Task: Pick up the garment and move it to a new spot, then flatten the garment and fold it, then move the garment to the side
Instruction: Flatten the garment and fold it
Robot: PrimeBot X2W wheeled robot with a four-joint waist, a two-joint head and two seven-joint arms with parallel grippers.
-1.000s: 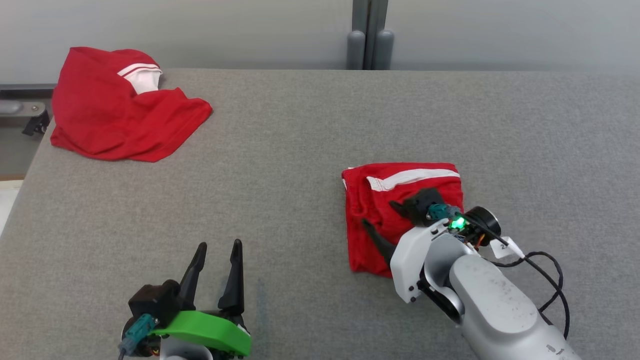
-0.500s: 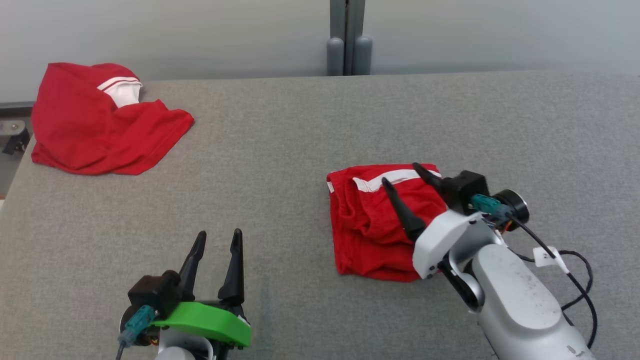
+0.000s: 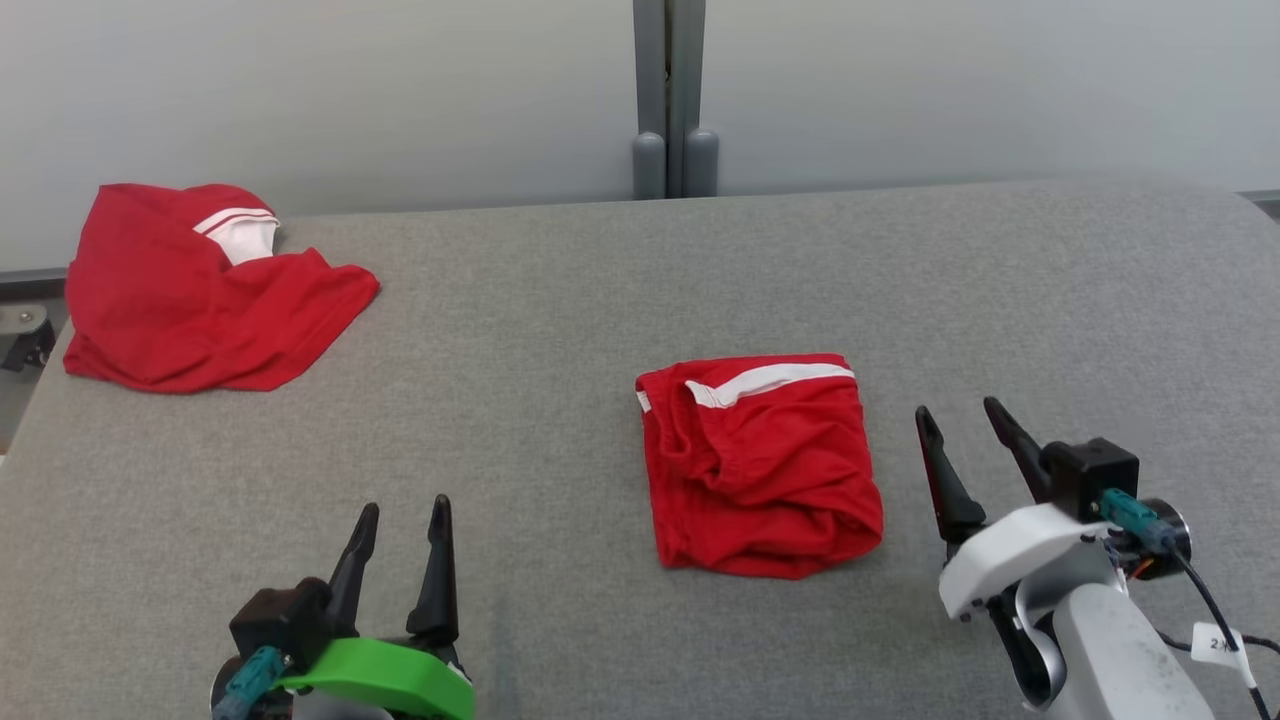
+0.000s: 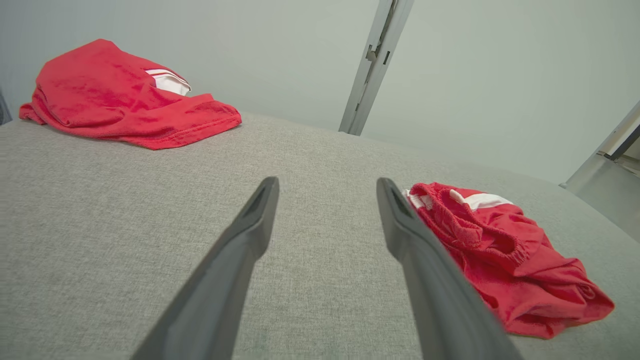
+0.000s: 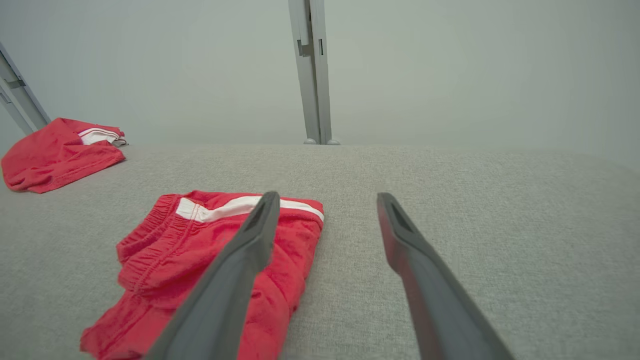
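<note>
Now | right pincer point(image 3: 955, 408) released, drawn back off folded garment point(image 3: 760, 465) | left pincer point(image 3: 405, 504) released

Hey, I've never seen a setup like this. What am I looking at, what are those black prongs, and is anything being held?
It is a two-armed robot at a grey table. One picture comes from a camera on its head, looking down; the other two come from its wrists, each looking along that arm's prongs. Those prongs are its jaws: the left jaws at lower left, the right jaws at lower right. Both stand open, holding nothing. On the table lie a folded red garment with a white stripe, beside the right jaws but apart, and a crumpled red garment at the far left.
</note>
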